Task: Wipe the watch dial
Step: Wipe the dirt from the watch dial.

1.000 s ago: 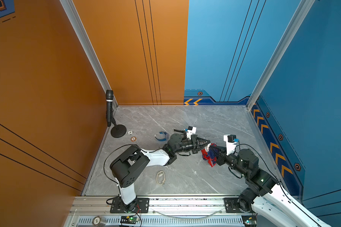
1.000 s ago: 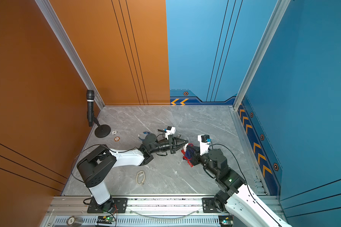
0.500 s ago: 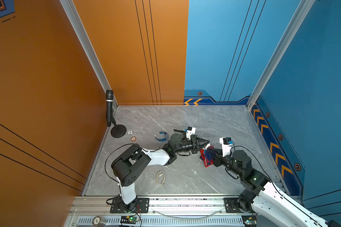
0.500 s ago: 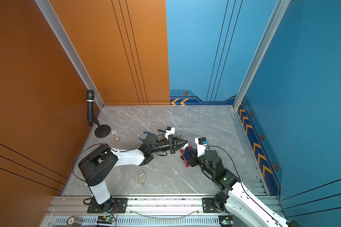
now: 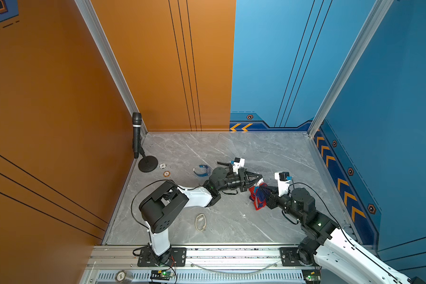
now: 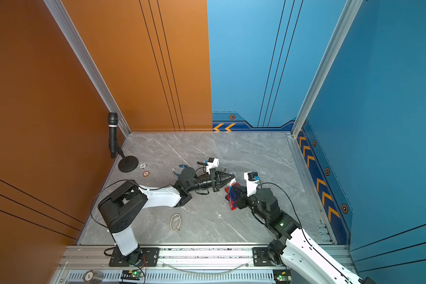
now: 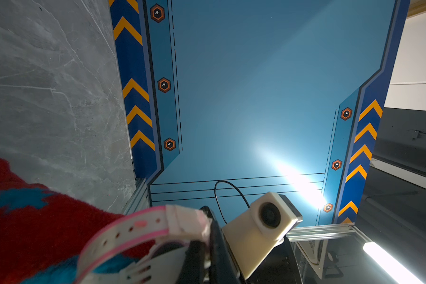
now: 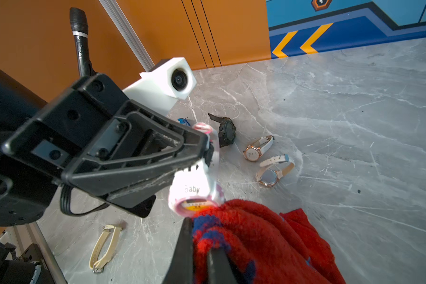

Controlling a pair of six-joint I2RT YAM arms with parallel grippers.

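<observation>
My left pincer (image 8: 207,153) is clamped on the strap of the pink watch (image 8: 194,189), near the middle of the table (image 8: 354,123). My right pincer (image 8: 199,255) is closed tight on the red cloth (image 8: 256,236), whose edge touches the dial (image 8: 191,205).

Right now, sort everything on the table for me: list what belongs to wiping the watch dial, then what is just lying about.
In the job:
pink-and-white watch, held by the left pincer
red-and-blue cloth, held by the right pincer

Lying about:
black watch
pale-dial watch
grey-dial watch
cream strap
blue-strap watch
microphone
white disc
orange disc
</observation>
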